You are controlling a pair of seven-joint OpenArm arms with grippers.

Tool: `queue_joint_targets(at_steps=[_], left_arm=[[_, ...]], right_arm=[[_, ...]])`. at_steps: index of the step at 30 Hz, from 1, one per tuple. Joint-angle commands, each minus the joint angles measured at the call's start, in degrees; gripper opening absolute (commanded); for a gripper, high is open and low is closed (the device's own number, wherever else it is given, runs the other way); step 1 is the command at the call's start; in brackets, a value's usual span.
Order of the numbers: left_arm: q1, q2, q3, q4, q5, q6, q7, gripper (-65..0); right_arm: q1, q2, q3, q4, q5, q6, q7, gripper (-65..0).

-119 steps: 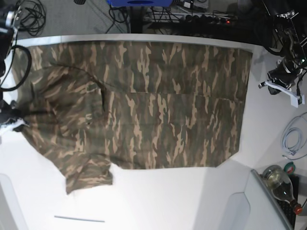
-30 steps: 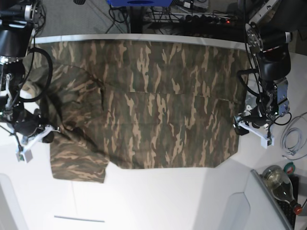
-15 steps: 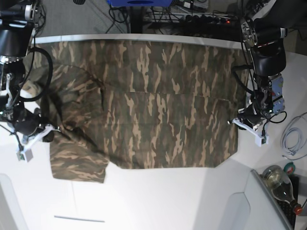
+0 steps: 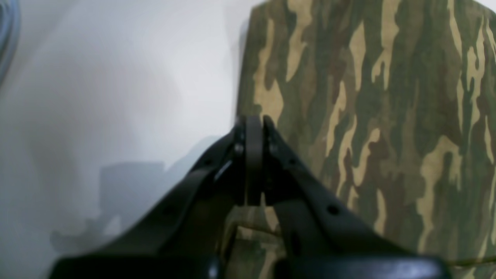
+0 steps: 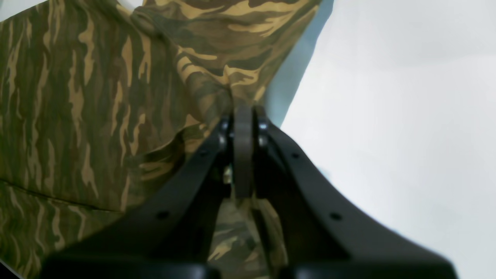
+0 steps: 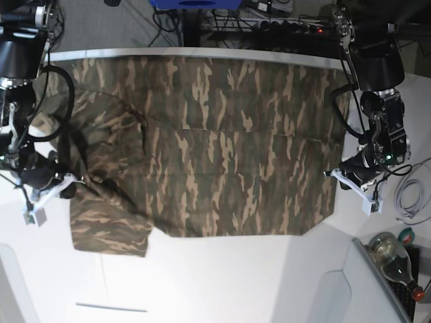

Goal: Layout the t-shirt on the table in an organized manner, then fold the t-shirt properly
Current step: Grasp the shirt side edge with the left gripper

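Fingers of the left gripper [image 4: 250, 128] have snapped together at the t-shirt [image 6: 222, 148] hem; right gripper [image 5: 243, 116] still pinches cloth.

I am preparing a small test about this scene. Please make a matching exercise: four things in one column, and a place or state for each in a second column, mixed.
Things:
1. t-shirt
2. left gripper
3. right gripper
4. glass bottle

Places or states:
A. shut on lifted, bunched cloth
B. lying at the table's corner, near the cables
C. spread out over the table
D. shut at the flat edge of the cloth

Pairs: 1-C, 2-D, 3-A, 4-B
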Motion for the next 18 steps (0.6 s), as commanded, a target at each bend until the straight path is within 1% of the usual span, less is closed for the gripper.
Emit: queue_joint_targets(at_steps=[1, 4, 5, 6, 7, 9, 10, 11, 13, 18], left_arm=[[-1.5, -1.0, -0.3, -0.4, -0.2, 0.2, -1.0, -65.0], [-3.8, -0.8, -0.3, -4.3, -0.2, 0.2, -1.1, -64.8], [-4.6, -0.8, -0.3, -5.7, -0.2, 0.2, -1.3, -54.5], [-5.3, -0.8, -0.3, -7.0, -0.2, 0.2, -2.5, -43.4], [-5.8, -0.8, -0.3, -8.1, -0.2, 0.2, -4.2, -34.2], [-6.6, -1.1, -0.3, -11.8, -0.2, 0.2, -8.9, -17.6], [-7.2, -1.1, -0.3, -13.8, -0.2, 0.2, -10.5, -13.0], [-8.1, -1.2, -0.3, -16.5, -0.2, 0.2, -12.0, -10.5], [-10.4, -1.3, -0.2, -21.7, -0.2, 0.2, -14.1, -10.4], [-14.5, -0.8, 0.4, -30.4, -0.2, 0.1, -16.2, -10.4]], right_arm=[[1.1, 0.9, 0.1, 0.8, 0.8, 0.6, 1.1, -65.0], [1.1, 0.8, 0.1, 0.8, 0.8, 0.6, 1.1, -65.0], [1.1, 0.8, 0.1, 0.8, 0.8, 0.7, 1.1, -65.0], [1.1, 0.8, 0.1, 0.8, 0.8, 0.7, 1.1, -65.0], [1.1, 0.8, 0.1, 0.8, 0.8, 0.7, 1.1, -65.0], [0.8, 0.8, 0.1, 0.8, 0.8, 0.7, 1.1, -65.0], [0.5, 0.8, 0.1, 0.8, 0.8, 0.7, 1.1, -65.0], [0.4, 0.8, 0.1, 0.8, 0.8, 0.7, 1.2, -65.0], [0.3, 0.8, 0.1, 0.8, 0.8, 0.7, 1.3, -65.0], [-0.3, 0.8, 0.1, 0.8, 0.8, 0.7, 1.5, -65.0]])
